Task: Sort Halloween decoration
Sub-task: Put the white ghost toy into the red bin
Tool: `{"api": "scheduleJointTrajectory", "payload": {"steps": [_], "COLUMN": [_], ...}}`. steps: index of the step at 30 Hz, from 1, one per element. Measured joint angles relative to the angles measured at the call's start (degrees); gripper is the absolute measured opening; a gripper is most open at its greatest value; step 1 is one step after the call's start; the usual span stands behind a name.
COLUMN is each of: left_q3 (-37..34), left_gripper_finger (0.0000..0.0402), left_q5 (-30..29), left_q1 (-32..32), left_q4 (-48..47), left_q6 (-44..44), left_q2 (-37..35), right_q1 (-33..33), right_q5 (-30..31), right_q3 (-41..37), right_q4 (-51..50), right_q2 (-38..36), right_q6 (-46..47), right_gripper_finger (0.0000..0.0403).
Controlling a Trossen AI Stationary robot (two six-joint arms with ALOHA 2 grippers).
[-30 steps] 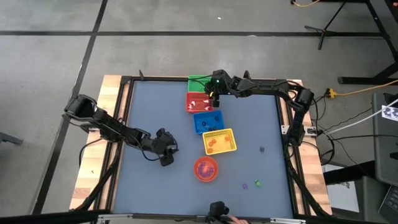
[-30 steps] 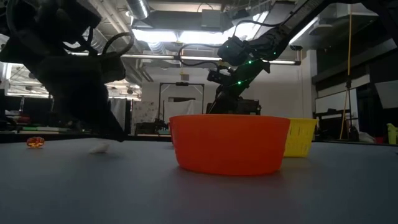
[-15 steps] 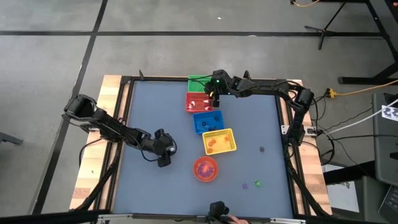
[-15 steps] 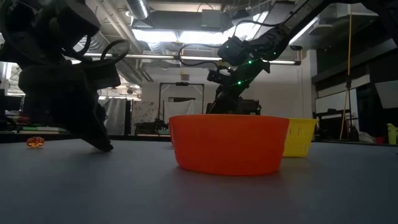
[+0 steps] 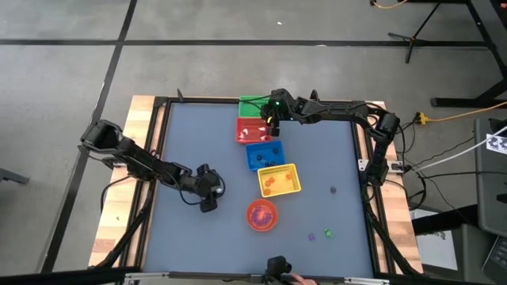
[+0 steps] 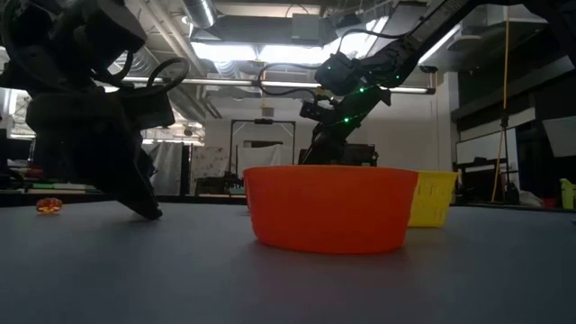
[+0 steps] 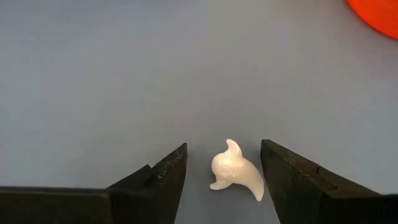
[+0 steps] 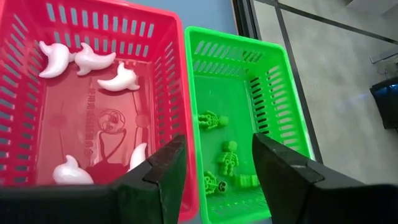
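Left gripper (image 7: 222, 171) low over table (image 7: 124, 74), jaws wide, not gripping. White ghost (image 7: 235, 174) lying flat between the fingers, small, glossy, curled tail tip, closer to one finger, touching neither. Orange bowl (image 7: 378, 12) well beyond, off to a side. Orange trinket (image 6: 49, 206) alone on table in low view.

Right gripper (image 8: 216, 165) hovering above the rim shared by red basket (image 8: 37, 112) and green basket (image 8: 273, 87), jaws wide, nothing held. Five white ghosts (image 8: 117, 78) in red basket, green skeletons (image 8: 228, 155) in green basket ahead of the fingers. Blue basket (image 5: 264, 154) and yellow basket (image 5: 280, 180) farther along the row. Loose bits (image 5: 328, 233) near table edge, well apart from both grippers.
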Motion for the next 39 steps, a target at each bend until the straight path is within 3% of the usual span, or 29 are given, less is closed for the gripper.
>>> {"api": "scheduleJointTrajectory", "payload": {"steps": [19,30,39], "left_q3": [-0.15,-0.15,-0.15], "left_gripper_finger": [0.0187,0.0145,0.0137], "left_q5": [0.64,0.24,-1.07], "left_q1": [-0.09,-0.07,-0.09], "left_q4": [-2.54,-3.03,-2.97], "left_q6": [-0.58,-0.56,-0.55], "left_q2": [-2.09,-2.09,-2.07], "right_q1": [0.0,0.0,0.0], "right_q5": [-0.15,-0.15,-0.17], "right_q3": [0.02,0.02,0.01], "right_q4": [0.0,0.0,0.0], "right_q2": [0.0,0.0,0.0], "right_q6": [0.01,-0.01,0.0], "right_gripper_finger": [0.0182,0.0182,0.0182]}}
